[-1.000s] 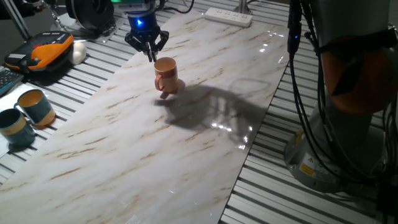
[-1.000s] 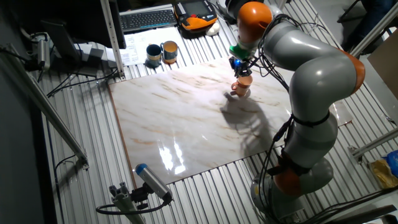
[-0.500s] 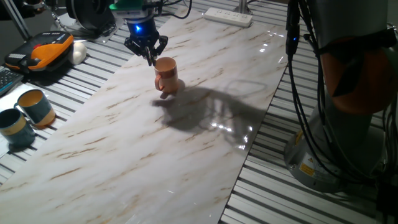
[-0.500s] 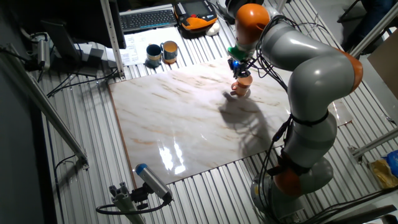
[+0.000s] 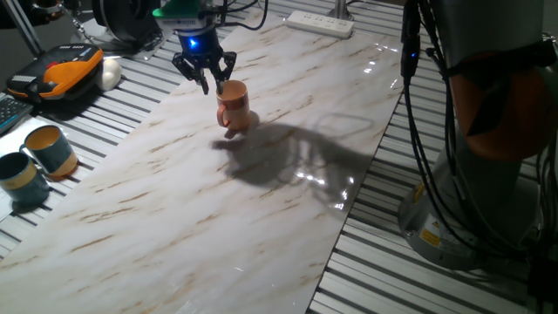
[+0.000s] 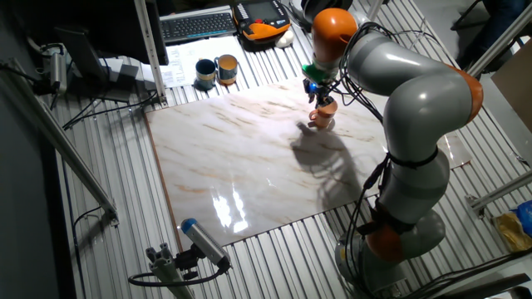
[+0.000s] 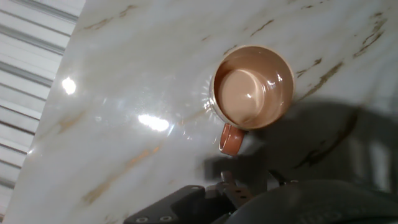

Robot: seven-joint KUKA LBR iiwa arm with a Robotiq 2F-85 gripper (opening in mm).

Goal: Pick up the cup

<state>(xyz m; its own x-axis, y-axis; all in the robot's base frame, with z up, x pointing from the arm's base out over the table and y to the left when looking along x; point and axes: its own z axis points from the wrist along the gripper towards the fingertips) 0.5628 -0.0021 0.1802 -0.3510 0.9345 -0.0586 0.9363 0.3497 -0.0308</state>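
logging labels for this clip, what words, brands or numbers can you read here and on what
None can be read.
Yellow sticker on the robot's base: print too small.
Orange handheld controller: screen too blurred.
Keyboard: key letters too small.
Orange cup: no text.

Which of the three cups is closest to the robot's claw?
The orange cup on the marble, just below the gripper. The two blue mugs sit off the slab.

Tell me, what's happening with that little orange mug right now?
End effector open, above the rim, empty. Small terracotta-orange ceramic mug upright on white marble tabletop, not gripped. Nothing beside it.
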